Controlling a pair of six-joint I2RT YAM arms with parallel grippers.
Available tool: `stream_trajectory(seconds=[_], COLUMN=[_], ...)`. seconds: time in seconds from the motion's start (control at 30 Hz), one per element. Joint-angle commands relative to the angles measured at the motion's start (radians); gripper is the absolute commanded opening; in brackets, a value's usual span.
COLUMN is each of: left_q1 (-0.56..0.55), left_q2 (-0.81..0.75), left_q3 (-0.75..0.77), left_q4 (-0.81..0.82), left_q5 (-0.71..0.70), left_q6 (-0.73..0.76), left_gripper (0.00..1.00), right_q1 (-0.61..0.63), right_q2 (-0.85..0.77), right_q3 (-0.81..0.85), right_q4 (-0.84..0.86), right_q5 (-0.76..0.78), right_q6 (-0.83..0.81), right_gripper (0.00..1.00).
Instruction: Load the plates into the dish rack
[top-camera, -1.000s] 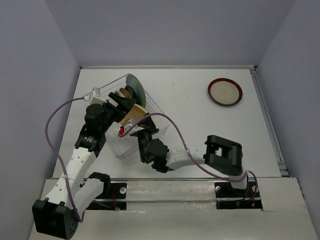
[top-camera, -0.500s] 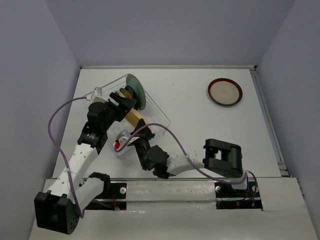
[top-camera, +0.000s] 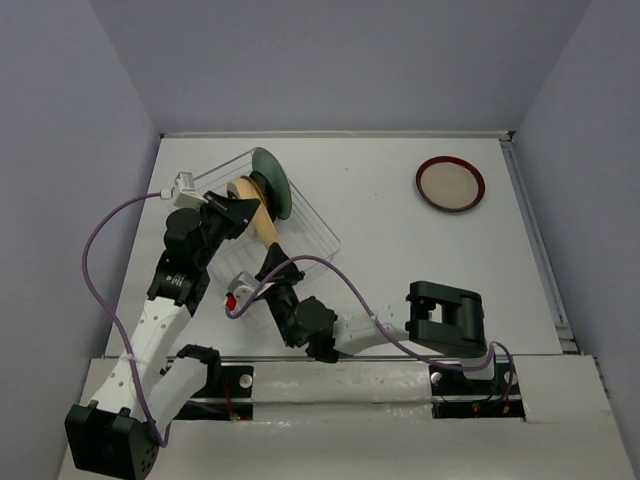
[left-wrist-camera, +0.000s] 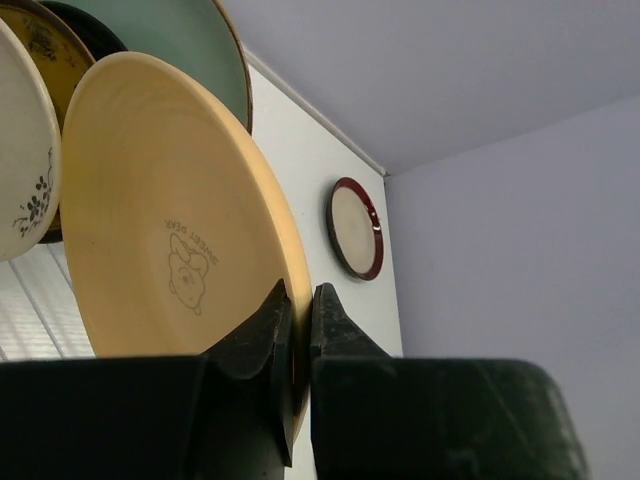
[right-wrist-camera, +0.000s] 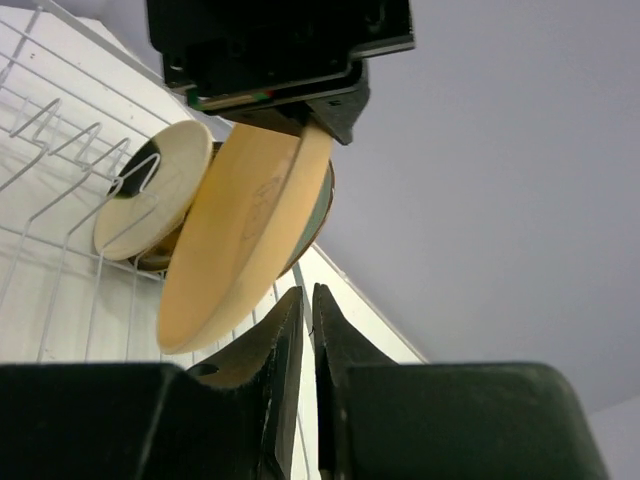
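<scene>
- Since a second ago my left gripper (left-wrist-camera: 297, 300) has closed; its fingers pinch the orange-yellow plate (left-wrist-camera: 170, 230) by the rim.
- That plate leans tilted over the dish rack (top-camera: 312, 228), beside the cream plate (right-wrist-camera: 150, 200).
- My right gripper (right-wrist-camera: 307, 295) sits just below, fingers pressed together.

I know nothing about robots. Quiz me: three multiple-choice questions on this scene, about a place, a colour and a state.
1. Where is the red-rimmed plate? A flat on the table, apart from the dish rack; B inside the rack; C held in the air.
2. What colour is the plate pinched by the left fingers? A black; B mint-green; C orange-yellow.
3. How are the right fingers? A wide open; B closed, empty; C closed on a plate.
Answers: A, it lies alone at the far right; C, its rim sits between the fingers; B, nothing sits between them.
</scene>
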Motion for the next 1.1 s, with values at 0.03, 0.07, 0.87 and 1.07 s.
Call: stream_trajectory(seconds=[0.03, 0.07, 0.87, 1.07], left_q1=[0.01, 0.01, 0.185, 0.319], left_q2=[-0.064, -0.071, -0.057, 0.029], left_q3=[0.027, 0.03, 0.19, 0.133], left_q4=[-0.008, -0.012, -0.129, -0.06], left_q5=[-0.036, -0.035, 0.114, 0.171], left_q6=[0.067, 0.07, 0.142, 0.179], left_gripper=[0.05, 0.05, 0.05, 0.05], right_q1=[-0.004, -0.004, -0.179, -0.197], right_q2=[-0.085, -0.108, -0.763, -0.861], right_q3=[-0.023, -0.029, -0.237, -0.324], right_q4=[0.454, 0.454, -0.924, -1.049], right_q5=[0.047, 0.06, -0.129, -0.198], right_q6=[0.016, 0.022, 1.154, 1.275], right_gripper=[0.22, 0.25, 0.77, 0.77])
